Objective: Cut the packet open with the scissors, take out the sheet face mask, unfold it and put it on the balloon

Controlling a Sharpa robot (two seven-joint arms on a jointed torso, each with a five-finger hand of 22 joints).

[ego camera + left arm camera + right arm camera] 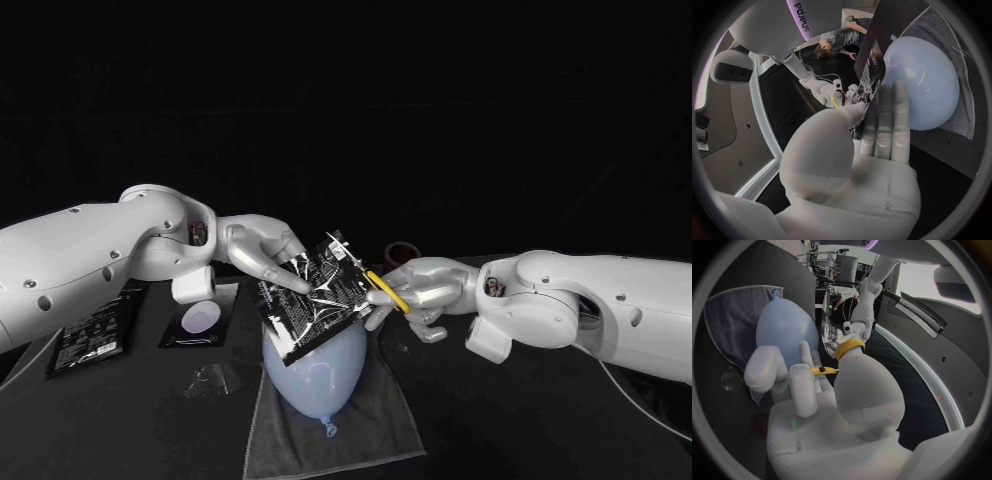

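Packet (320, 298), black with white print, hangs tilted in the air over the middle of the table. My left hand (267, 255) grips it by its upper corner, with my thumb on one face and my fingers flat against the other. My right hand (415, 292) is at the packet's right edge and clasps the scissors (385, 290), my thumb through one of the yellow handles. The blades show at the packet's top right edge. Beneath the packet lies the balloon (317, 378), pale blue, with its knot pointing to the table's near edge. It rests on a grey cloth (368, 440) spread at that edge. The packet's lower corner overlaps the balloon's top, and I cannot tell if they touch. Toward the table's left edge a spare packet (90, 338) lies flat. Between it and the balloon lies a dark sachet (202, 322) with a pale round patch on it. A clear scrap (214, 380) lies just beside the cloth.
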